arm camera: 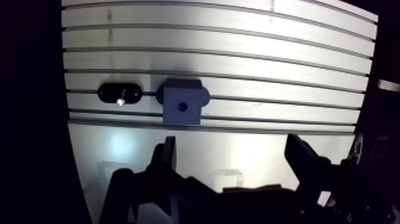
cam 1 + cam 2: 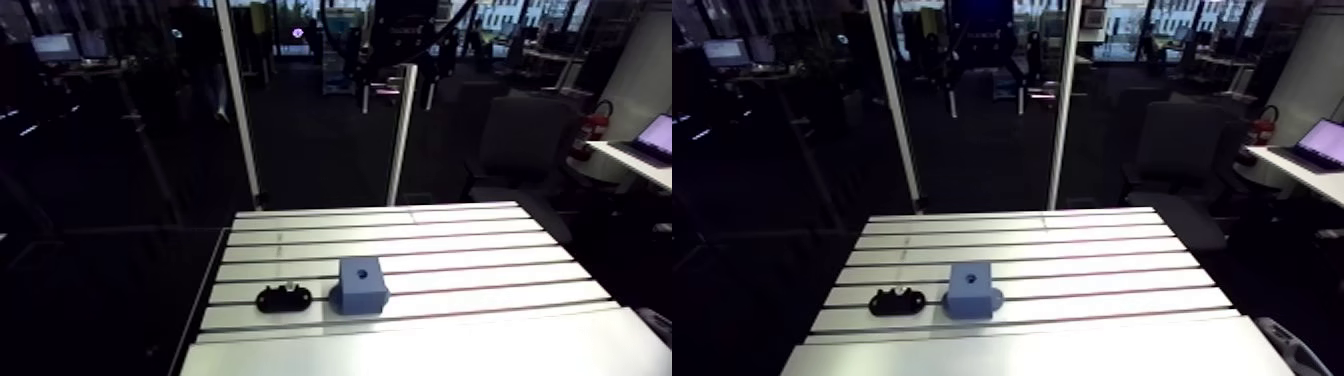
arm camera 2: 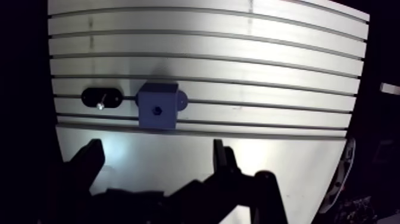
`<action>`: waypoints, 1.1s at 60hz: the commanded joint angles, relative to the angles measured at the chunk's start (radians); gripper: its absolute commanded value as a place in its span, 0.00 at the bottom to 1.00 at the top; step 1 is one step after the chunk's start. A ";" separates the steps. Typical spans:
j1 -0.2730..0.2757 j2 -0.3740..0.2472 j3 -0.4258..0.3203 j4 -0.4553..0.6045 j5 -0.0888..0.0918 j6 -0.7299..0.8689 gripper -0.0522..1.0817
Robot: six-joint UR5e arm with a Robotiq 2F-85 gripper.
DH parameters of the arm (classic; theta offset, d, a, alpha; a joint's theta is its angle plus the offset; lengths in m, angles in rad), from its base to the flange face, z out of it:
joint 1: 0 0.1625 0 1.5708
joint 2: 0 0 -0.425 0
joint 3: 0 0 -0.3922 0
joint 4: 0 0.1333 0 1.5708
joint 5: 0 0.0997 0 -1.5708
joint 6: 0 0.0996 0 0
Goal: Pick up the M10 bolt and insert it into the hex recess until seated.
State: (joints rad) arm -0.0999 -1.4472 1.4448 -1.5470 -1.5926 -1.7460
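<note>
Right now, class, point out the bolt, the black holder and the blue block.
bolt (image 1: 121, 100): wrist view, its shiny part.
black holder (image 1: 134, 92): wrist view, end nearest the block.
blue block (image 1: 176, 100): wrist view, top face.

Surroundings dim; table brightly lit, glare patch beside silhouetted fingers; slots bowed in wrist view.

You have one slotted table before you. On it you count one blue block with one hole in its top, one black holder, and one small shiny bolt in that holder.
</note>
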 commanded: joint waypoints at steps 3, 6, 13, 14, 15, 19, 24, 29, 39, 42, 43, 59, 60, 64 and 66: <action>0.095 -0.031 0.021 0.012 0.085 0.136 0.05; 0.095 -0.031 0.021 0.012 0.085 0.136 0.05; 0.095 -0.029 0.021 0.012 0.085 0.135 0.05; 0.095 -0.029 0.021 0.012 0.085 0.136 0.05; 0.095 -0.029 0.021 0.012 0.085 0.136 0.05; 0.095 -0.029 0.022 0.012 0.087 0.136 0.05; 0.095 -0.029 0.022 0.012 0.087 0.136 0.05; 0.095 -0.029 0.021 0.011 0.088 0.136 0.05; 0.095 -0.029 0.019 0.009 0.089 0.139 0.05; 0.094 -0.029 0.022 0.009 0.090 0.139 0.05; 0.094 -0.029 0.022 0.009 0.090 0.139 0.05; 0.095 -0.029 0.029 0.006 0.090 0.144 0.05; 0.095 -0.029 0.029 0.006 0.090 0.144 0.05; 0.095 -0.029 0.030 0.006 0.089 0.144 0.05; 0.095 -0.029 0.031 0.005 0.089 0.145 0.05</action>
State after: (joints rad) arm -0.0048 -1.4764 1.4725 -1.5403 -1.5027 -1.6036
